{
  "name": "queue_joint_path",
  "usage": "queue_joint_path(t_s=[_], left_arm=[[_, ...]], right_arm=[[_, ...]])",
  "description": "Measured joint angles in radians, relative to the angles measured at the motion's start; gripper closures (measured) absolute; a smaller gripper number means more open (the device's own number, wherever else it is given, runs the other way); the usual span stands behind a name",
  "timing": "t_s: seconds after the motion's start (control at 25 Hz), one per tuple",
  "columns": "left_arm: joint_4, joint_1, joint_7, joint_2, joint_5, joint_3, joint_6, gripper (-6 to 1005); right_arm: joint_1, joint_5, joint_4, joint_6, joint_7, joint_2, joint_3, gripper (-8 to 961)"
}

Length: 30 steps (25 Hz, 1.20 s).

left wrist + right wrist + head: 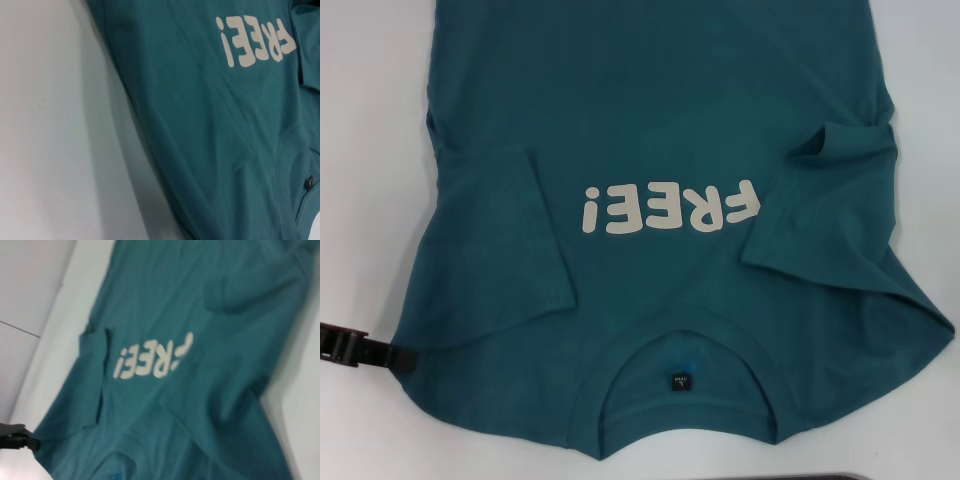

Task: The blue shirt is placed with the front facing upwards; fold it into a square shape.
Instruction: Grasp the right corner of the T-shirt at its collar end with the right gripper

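Head view: blue shirt (660,130) flat on white table (370,150), front up, both sleeves folded in over chest, collar nearest robot. Left gripper (360,347) low at shirt's left shoulder edge; jaws shut. Left wrist view: shirt lettering, collar, bare table. Right wrist view: shirt fills view, left gripper at corner; right gripper unseen.

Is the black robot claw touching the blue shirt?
Touching. In the head view the left gripper comes in from the table's left edge and its tip meets the shoulder edge of the blue shirt; no white table shows between them there.
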Motion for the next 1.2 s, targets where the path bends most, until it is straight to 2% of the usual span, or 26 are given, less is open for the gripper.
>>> queue_joint_path(t_s=[0.32,0.72,1.2], left_arm=[[0.0,-0.011,0.002,0.002,0.0,0.002,0.002,1000],[0.0,-0.021,0.002,0.003,0.0,0.002,0.006,999],[0.0,-0.024,0.006,0.002,0.0,0.002,-0.002,999]], right_arm=[[0.012,-0.023,0.011,0.058,0.006,0.011,0.022,289],[0.091,-0.026,0.012,0.166,-0.004,0.056,0.013,292],[0.12,-0.029,0.014,0.264,-0.031,0.107,-0.029,297]])
